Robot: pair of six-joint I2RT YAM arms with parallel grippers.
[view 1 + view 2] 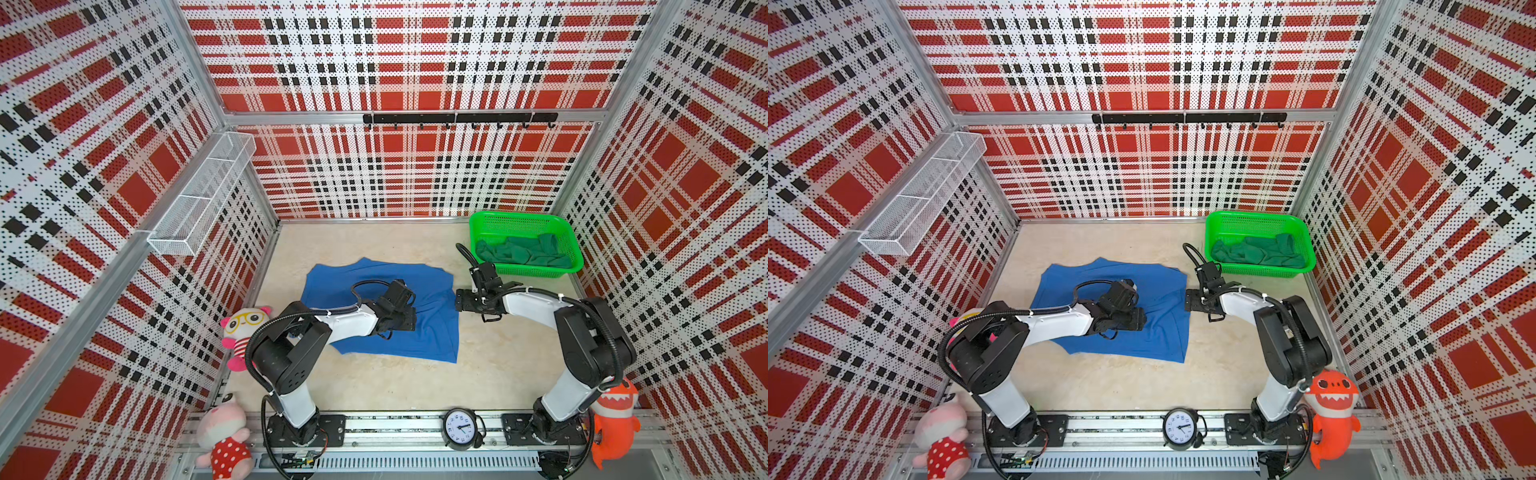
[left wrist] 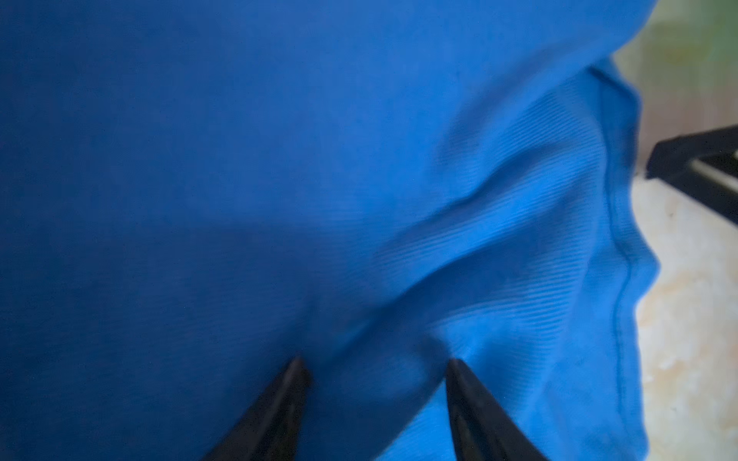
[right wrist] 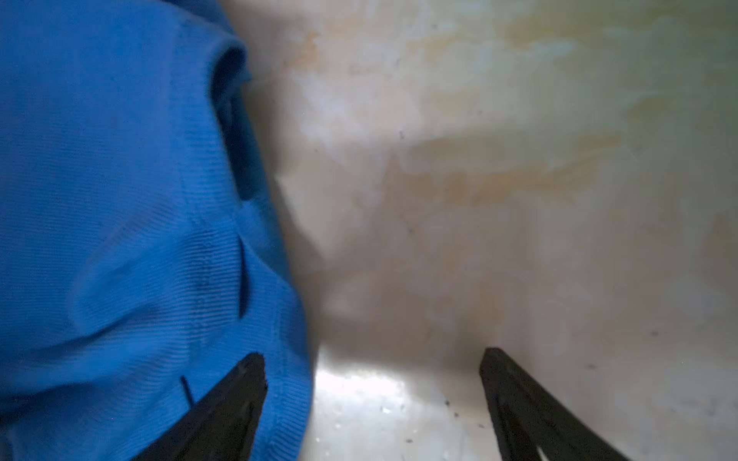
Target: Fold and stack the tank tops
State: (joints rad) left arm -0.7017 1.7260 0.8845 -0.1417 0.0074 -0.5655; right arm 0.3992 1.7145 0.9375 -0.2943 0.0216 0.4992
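A royal blue tank top [image 1: 340, 286] [image 1: 1067, 291] lies spread on the beige table, wrinkled along its right side. My left gripper [image 1: 415, 320] [image 1: 1144, 320] hovers low over its right half, open; in the left wrist view its jaws [image 2: 375, 363] stand apart over a raised fold of blue cloth [image 2: 499, 239]. My right gripper [image 1: 456, 300] [image 1: 1187, 300] is open at the top's right edge; in the right wrist view it [image 3: 373, 355] has one finger over the blue hem [image 3: 287, 399] and the other over bare table. The dark green tank top [image 1: 523, 253] [image 1: 1258, 251] lies crumpled in the basket.
The bright green mesh basket [image 1: 519, 216] [image 1: 1254, 214] stands at the back right. Plush toys [image 1: 245, 332] [image 1: 222, 436] [image 1: 615, 419] sit at the left and right front corners. A clock [image 1: 460, 428] rests on the front rail. A wire shelf [image 1: 203, 195] hangs on the left wall.
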